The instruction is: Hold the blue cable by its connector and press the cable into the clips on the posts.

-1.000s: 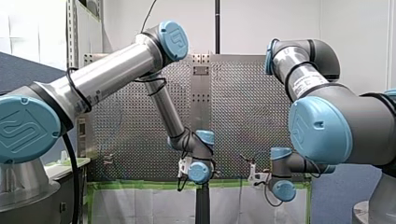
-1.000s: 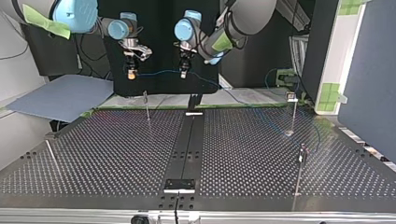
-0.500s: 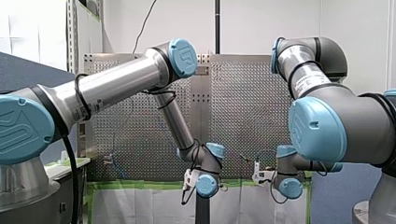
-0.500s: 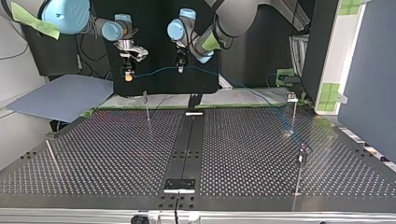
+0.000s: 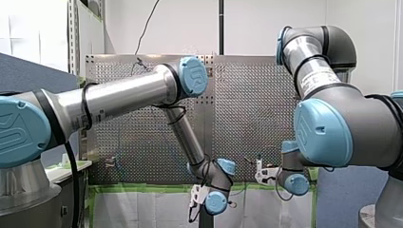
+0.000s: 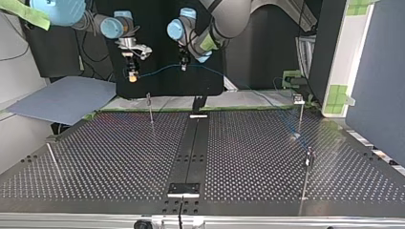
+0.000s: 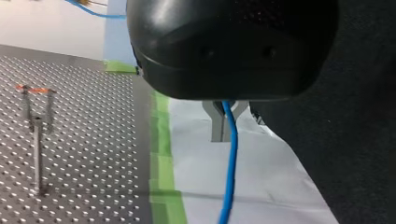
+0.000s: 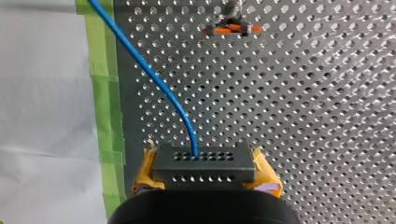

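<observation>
right jaws clamped on dark grey perforated connector block (image 8: 204, 163) | left jaws seemingly pinched shut round thin blue cable (image 6: 157, 71), strung aloft at top view's 11 o'clock, above slim metal clip post (image 6: 150, 109) | risk: tension yanks cable from connector, or descent misses clip, bending post

Top view, ref = centre strip (image 6: 193, 143). You've a far-left post (image 6: 151, 109) just left of its far end; far-right post (image 6: 300, 117) & near-right post (image 6: 306, 176) well right of it. Beyond its far end: connector (image 8: 204, 161) in my right gripper (image 6: 133, 76), left of strip; cable (image 6: 157, 71) runs to my left gripper (image 6: 183, 64), approx in line.
</observation>
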Motion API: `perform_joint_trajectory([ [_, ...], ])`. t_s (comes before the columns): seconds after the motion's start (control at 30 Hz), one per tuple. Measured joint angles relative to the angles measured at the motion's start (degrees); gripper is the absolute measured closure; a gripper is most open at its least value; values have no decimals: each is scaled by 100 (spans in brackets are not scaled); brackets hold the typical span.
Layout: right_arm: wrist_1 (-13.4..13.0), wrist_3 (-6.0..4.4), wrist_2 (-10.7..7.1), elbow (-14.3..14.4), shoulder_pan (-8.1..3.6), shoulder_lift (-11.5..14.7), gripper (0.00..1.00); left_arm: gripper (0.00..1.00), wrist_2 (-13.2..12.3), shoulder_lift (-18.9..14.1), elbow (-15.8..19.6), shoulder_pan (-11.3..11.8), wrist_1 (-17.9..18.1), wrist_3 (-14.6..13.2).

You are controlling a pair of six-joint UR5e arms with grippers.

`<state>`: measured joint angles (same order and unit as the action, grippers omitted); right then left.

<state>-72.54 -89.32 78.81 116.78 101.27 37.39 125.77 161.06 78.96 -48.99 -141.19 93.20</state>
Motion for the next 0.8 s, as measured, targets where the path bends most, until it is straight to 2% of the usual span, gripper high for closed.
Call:
perform_joint_trajectory([
  [0.17,14,-24,-17,90,-16,211,100,100,153,123,-249,-19,-100,168],
  [0.43,-64,-139,-80,103,-8,263,100,100,212,136,-651,-59,-219,261],
  [0.7,-119,-293,-158,103,-43,265,100,100,230,137,-1028,-192,-352,420],
  [0.8,-213,-401,-190,102,-77,263,100,100,267,138,-1164,-221,-437,465],
])
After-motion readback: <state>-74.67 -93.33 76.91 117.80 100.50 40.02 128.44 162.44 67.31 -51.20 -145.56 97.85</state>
